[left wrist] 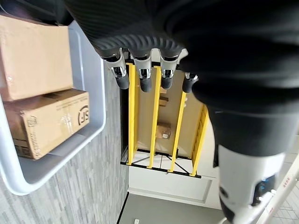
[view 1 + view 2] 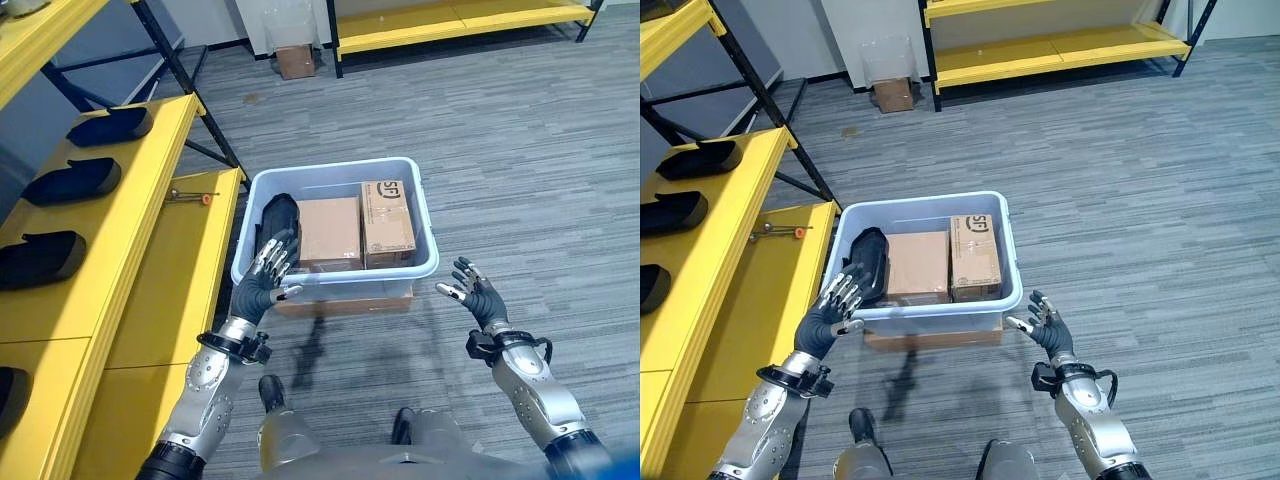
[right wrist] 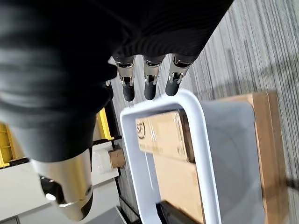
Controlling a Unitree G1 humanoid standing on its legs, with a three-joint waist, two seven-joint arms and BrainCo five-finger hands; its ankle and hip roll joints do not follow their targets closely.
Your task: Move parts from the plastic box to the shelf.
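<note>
Smooth rounded plastic box (image 2: 420, 262) holds square cardboard cartons (image 2: 331, 232), black part (image 2: 277, 218)

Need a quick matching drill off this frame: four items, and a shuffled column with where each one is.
Items:
1. black part
2. left hand
3. right hand
4. screwdriver

Places:
A. lower level of the yellow shelf
B. left end of the plastic box, beside two cardboard boxes
C. open, at the box's left front corner
D. open, outside the box, off its right front corner

Pairs: 1-B, 2-C, 3-D, 4-A
</note>
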